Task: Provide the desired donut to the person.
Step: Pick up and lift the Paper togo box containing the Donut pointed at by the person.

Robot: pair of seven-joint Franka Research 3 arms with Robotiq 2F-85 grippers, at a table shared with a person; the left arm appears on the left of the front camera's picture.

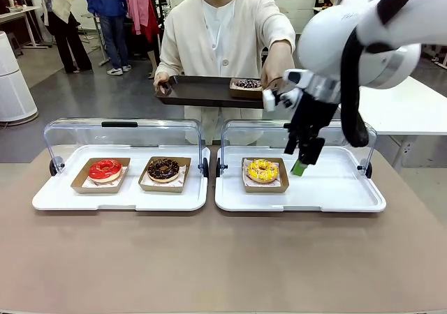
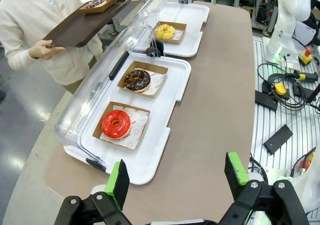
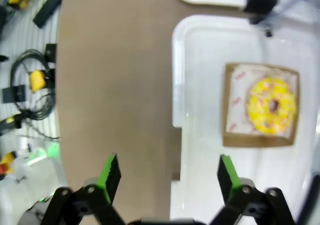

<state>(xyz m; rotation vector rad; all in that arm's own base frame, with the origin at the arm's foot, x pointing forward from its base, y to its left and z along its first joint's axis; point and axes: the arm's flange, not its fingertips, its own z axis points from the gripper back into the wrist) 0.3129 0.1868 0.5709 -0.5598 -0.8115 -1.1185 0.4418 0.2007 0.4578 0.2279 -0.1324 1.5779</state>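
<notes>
The person (image 1: 222,31) in a cream cardigan stands at the far side, both hands holding a dark brown tray (image 1: 199,91) that carries a sprinkled chocolate donut (image 1: 246,84) in a cardboard boat. A yellow donut (image 1: 262,170) sits in the right white tray (image 1: 335,192). A red donut (image 1: 105,169) and a chocolate donut (image 1: 163,169) lie in the left white tray (image 1: 56,201). My right gripper (image 1: 302,162) hangs open and empty over the right tray, just right of the yellow donut (image 3: 272,105). My left gripper (image 2: 177,177) is open and empty, high above the near table edge.
Clear lids (image 1: 122,134) stand raised along the far side of both white trays. In the left wrist view, cables and a yellow button box (image 2: 280,89) lie on a side bench beyond the table edge. Bystanders stand far behind on the left.
</notes>
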